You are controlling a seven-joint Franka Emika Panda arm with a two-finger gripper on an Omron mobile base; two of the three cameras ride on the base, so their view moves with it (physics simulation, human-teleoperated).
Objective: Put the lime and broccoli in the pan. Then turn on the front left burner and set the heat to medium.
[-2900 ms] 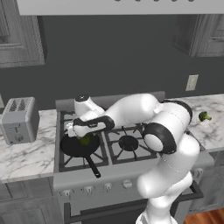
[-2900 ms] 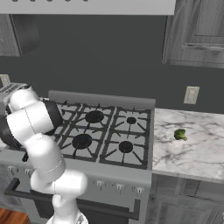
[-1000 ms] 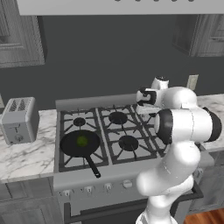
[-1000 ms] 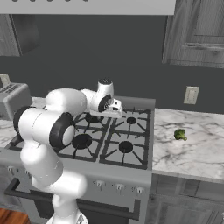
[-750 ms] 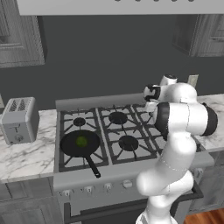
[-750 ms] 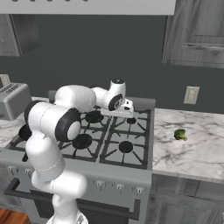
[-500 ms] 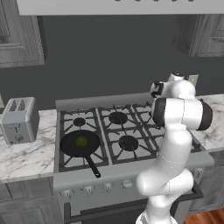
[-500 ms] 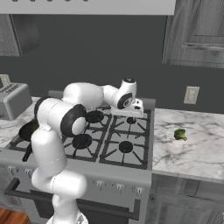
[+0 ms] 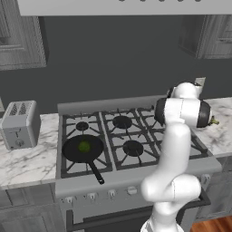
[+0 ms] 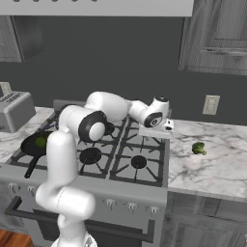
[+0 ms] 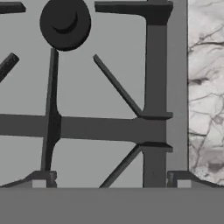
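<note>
Arm has swung right from the pan [image 9: 83, 149], leaving the lime [image 9: 84, 146] in it; gripper [image 10: 166, 126] now over the stove's right edge, finger gap unclear. Broccoli [image 10: 198, 148] on the counter [image 10: 212, 166], further right beyond the fingers.

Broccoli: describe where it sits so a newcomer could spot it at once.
Start at the six-burner stove and move to the marble counter on its right. The broccoli lies alone there, below the wall outlet. It is lumpy, dark green and stalked, unlike the smooth bright lime in the pan.
</note>
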